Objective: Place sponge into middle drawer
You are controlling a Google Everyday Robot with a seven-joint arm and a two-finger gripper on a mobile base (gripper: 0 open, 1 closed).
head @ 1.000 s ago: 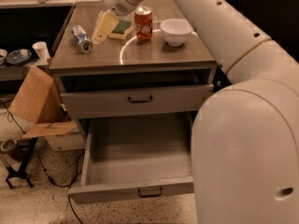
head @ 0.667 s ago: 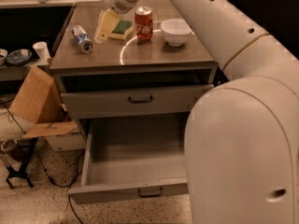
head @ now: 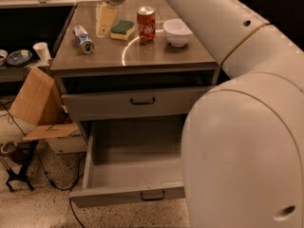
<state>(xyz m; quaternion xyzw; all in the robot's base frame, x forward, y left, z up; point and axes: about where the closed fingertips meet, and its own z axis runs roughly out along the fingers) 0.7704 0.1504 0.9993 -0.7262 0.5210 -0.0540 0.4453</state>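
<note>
we see a huge white robot arm [head: 237,127] filling the right side of the view, sweeping from the lower right corner up to the top centre. behind it stands a grey cabinet [head: 156,56] with a flat, shiny top. under the top, the upper drawer [head: 104,103] is slightly ajar, with a dark gap above its front. below it, the middle drawer [head: 109,196] is pulled far out towards us and its bare grey floor is showing. a small dark handle [head: 153,195] sits on its front, and the arm covers its right end. on the speckled floor to the left of the cabinet, a brown cardboard box [head: 35,101] leans with a flap hanging open.

on the cabinet top, from right to left, we find a white bowl [head: 177,31], then an upright red can [head: 146,23] just beside it. next comes the sponge [head: 122,29], lying flat with its green side up over yellow, just left of the red can. the yellowish gripper [head: 103,31] reaches down from the end of the arm at the sponge's left edge in our view, with its tip well above the tabletop. it does not touch the sponge, and we cannot tell whether it is spread or pressed together. further left a silver can [head: 83,39] lies on its side. a small white cup [head: 42,51] stands on a lower surface left of the cabinet.
</note>
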